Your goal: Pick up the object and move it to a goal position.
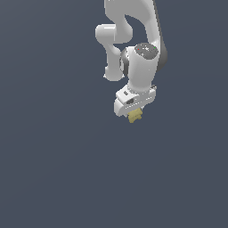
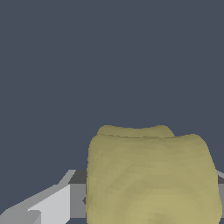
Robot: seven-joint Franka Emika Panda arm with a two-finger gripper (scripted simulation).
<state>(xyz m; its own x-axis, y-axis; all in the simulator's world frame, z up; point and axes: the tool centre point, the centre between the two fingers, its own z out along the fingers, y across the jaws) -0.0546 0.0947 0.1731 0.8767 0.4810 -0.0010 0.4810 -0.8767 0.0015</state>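
Note:
The object (image 1: 134, 116) is a small pale mustard-yellow lump with uneven edges. In the exterior view it sits directly under the white gripper (image 1: 133, 112), whose body hides the fingertips. In the wrist view the object (image 2: 151, 179) fills the near part of the picture, close to the camera, with a light grey finger (image 2: 52, 205) beside it. The object sits between the fingers and looks held. The white arm (image 1: 138, 53) reaches in from the upper edge of the exterior view.
A flat dark blue-grey surface (image 1: 53, 169) fills the rest of both views. No other object or goal marker shows.

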